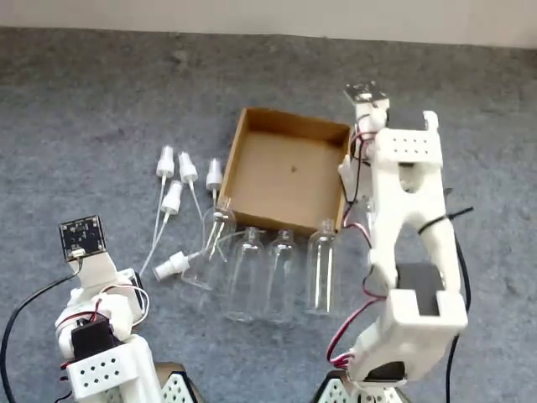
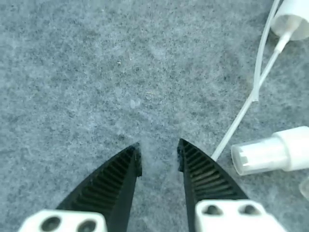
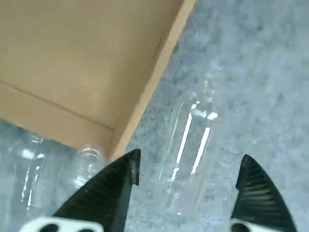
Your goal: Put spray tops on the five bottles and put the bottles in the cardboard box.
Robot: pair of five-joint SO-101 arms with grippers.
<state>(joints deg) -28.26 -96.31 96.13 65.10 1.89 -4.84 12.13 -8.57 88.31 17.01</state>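
The box (image 1: 289,172) sits open in the middle of the grey mat (image 1: 101,92). All five bottles lie outside it, and none has a top on.

Three bottles (image 1: 281,273) lie side by side just in front of the box's near wall, with their necks toward it. A tilted bottle (image 1: 210,243) lies at the left end of that row, by the box's near left corner. The fifth bottle (image 3: 188,150) lies on the mat just beside the box's right wall, close to the front corner and under the right arm. The right gripper (image 3: 190,155) hangs over it with its fingers spread wide, one on each side of the bottle. From here I can't tell how far above the bottle it is, but it grips nothing.

Four tops (image 1: 186,166) lie loose in a cluster left of the box, their thin tubes trailing toward the arms. A fifth top (image 1: 172,267) lies on its side near the tilted bottle's base.

The left gripper (image 2: 158,145) is low over bare mat, its fingers a little apart with nothing between them. The fifth top lies just beside one finger, and a tube from the cluster ends close by.
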